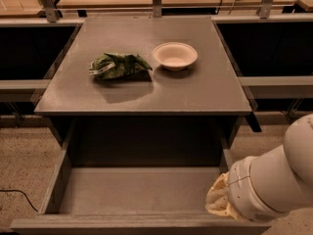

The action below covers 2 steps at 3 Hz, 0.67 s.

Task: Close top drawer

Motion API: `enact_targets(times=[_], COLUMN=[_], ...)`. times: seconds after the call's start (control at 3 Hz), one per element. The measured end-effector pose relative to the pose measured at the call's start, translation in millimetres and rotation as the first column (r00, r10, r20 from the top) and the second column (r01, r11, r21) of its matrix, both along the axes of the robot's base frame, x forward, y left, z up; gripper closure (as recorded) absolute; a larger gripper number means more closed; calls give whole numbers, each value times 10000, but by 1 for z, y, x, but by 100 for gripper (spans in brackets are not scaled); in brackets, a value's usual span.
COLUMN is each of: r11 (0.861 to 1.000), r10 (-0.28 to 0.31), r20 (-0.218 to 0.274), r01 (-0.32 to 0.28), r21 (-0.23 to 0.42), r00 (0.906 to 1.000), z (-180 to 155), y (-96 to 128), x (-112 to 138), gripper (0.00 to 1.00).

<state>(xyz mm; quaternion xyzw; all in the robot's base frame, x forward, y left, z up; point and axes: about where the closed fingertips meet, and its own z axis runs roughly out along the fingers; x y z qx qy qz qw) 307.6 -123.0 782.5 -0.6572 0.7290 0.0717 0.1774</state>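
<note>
The top drawer [132,190] is pulled far out of the grey cabinet, an empty shallow grey tray with its flat front edge [122,224] along the bottom of the camera view. My arm [274,180] comes in from the right. The gripper [217,204] is at the drawer's front right corner, wrapped in a cream cover, mostly hidden behind the arm's white wrist.
On the cabinet top [205,87] lie a green crumpled bag [117,65] and a white bowl [175,56]. Dark open bays flank the cabinet left and right. A black cable [17,195] runs over the speckled floor at the lower left.
</note>
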Motion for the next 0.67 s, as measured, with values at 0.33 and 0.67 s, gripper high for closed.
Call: enact_targets(times=[0.33, 0.67], r11=[9997, 9981], r10=[-127, -82], r20=[-236, -627], r01=[122, 44], r21=[-233, -607], r00=[9996, 9980], z=[-17, -39], y=[4, 9], x=[-11, -24], gripper=[100, 100])
